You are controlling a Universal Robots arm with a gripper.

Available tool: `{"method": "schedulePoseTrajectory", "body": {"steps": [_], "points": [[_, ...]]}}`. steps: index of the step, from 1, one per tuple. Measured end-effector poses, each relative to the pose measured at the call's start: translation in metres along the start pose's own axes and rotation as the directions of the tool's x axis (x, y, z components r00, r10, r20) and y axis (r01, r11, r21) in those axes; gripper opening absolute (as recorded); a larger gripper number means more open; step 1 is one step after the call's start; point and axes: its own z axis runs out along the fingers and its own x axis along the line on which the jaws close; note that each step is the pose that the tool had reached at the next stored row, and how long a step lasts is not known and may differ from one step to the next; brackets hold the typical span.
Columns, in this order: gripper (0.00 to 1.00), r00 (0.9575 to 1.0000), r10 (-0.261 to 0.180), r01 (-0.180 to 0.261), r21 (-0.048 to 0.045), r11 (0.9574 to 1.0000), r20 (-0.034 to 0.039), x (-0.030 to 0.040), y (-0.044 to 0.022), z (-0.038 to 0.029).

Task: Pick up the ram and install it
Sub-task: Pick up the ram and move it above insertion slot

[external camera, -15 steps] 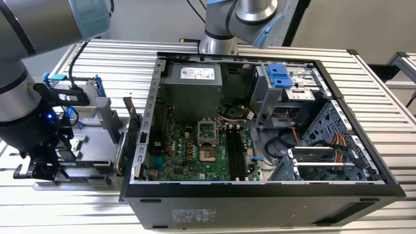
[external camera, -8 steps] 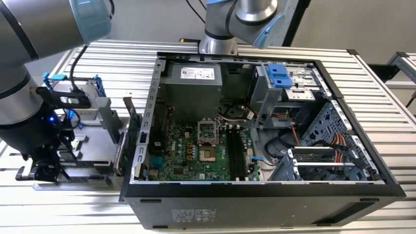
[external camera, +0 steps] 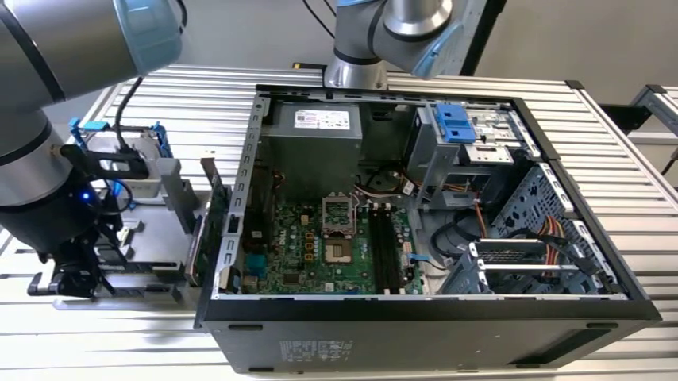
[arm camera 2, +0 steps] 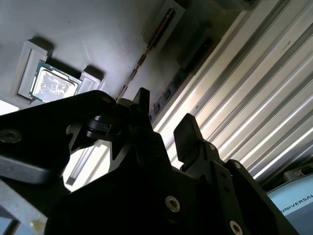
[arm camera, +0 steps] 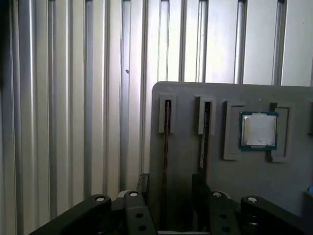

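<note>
My gripper [arm camera: 170, 185] stands open, fingers [arm camera: 143, 181] apart, nothing clamped. In the second wrist view light shows through the gap. The ram [arm camera: 165, 161] runs edge-on between the fingers, nearer one than the other as far as I can judge; I cannot tell whether either touches it.

That is where I see trouble. If I closed off-centre, one finger would meet the thin stick first and could tip or twist it in its slot rather than squeeze it square; a shallow bite on so narrow an edge could also let it slip. Just beside it a darker stick [arm camera: 205, 142] sits in the next slot of the tray [arm camera: 186, 93], close to my other finger; it could be nudged or caught. Further along, the CPU [arm camera: 258, 129] lies in its pocket, apart from me and, I judge, out of harm.

As for pose, in the exterior view my gripper [external camera: 72, 282] hangs low at the tray's end, at the exterior view's left, pointing down, with the arm [external camera: 43, 119] bent over above it. The tray rests on the table [arm camera: 58, 98]. The case [external camera: 424, 317] lies open toward the exterior view's right, its slots [external camera: 382, 246] apparently unfilled and well apart from me. The ram is neither lifted nor installed.
</note>
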Motion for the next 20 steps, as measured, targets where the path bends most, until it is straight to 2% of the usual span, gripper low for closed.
{"method": "schedulePoseTrajectory", "body": {"steps": [10, 18, 20], "points": [[1.00, 1.0000, 0.000, 0.000, 0.0014, 1.0000, -0.0001, -0.0002, 0.0019, 0.0078], [1.00, 1.0000, 0.000, 0.000, 0.0016, 1.0000, 0.0001, 0.0033, 0.0029, 0.0155], [1.00, 1.0000, 0.000, 0.000, 0.0015, 1.0000, -0.0001, 0.0050, 0.0035, 0.0226]]}}
